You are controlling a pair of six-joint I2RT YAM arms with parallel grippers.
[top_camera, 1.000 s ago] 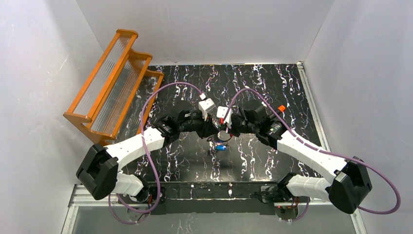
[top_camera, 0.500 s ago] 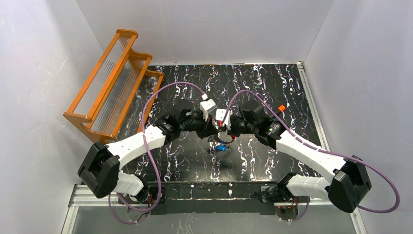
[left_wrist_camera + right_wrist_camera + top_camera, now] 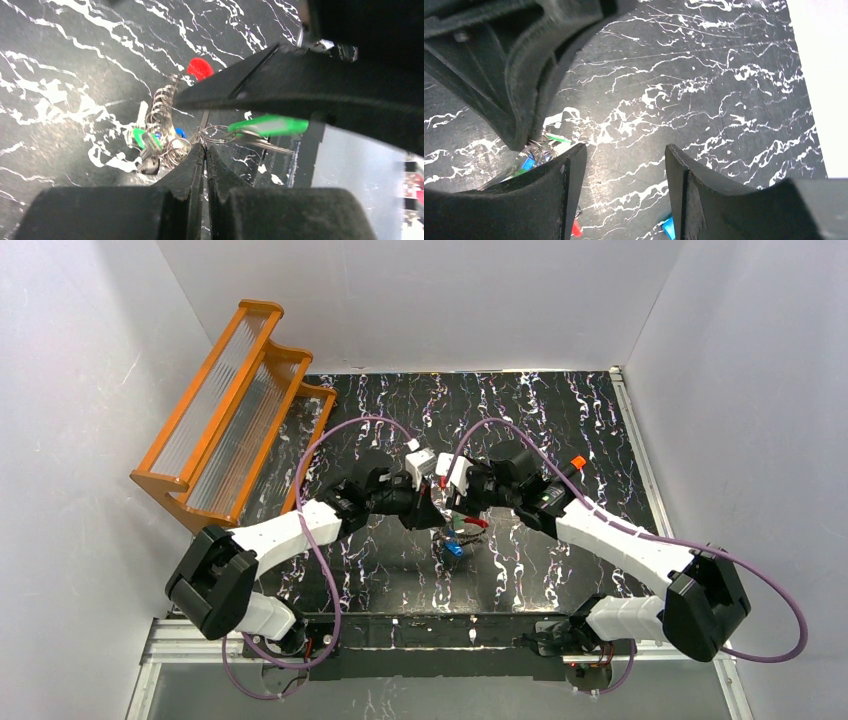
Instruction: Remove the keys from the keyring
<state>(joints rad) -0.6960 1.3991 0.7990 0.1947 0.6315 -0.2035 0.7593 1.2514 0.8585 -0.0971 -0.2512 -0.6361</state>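
Note:
In the left wrist view my left gripper [image 3: 204,148] is shut on the thin wire of the keyring [image 3: 216,133], which hangs above the black marbled table [image 3: 60,60]. A green-headed key [image 3: 270,125] sticks out to the right of the ring. A coil of fine chain [image 3: 161,107], a red key head [image 3: 200,68] and small green and blue heads [image 3: 142,139] hang beyond it. My right gripper [image 3: 624,152] is open with only table between its fingers, right beside the bunch of keys [image 3: 538,150]. From above, both grippers meet over the keys [image 3: 455,546].
An orange stepped rack [image 3: 235,405] leans at the table's far left. White walls enclose the table on three sides, and a metal rail [image 3: 640,470] runs along its right edge. Purple cables [image 3: 340,430] arch over both arms.
My right gripper has opened wide and let go of the bunch. My left wrist has shifted a little toward the front, my right one a little toward the back. My left gripper has stayed shut on the ring.

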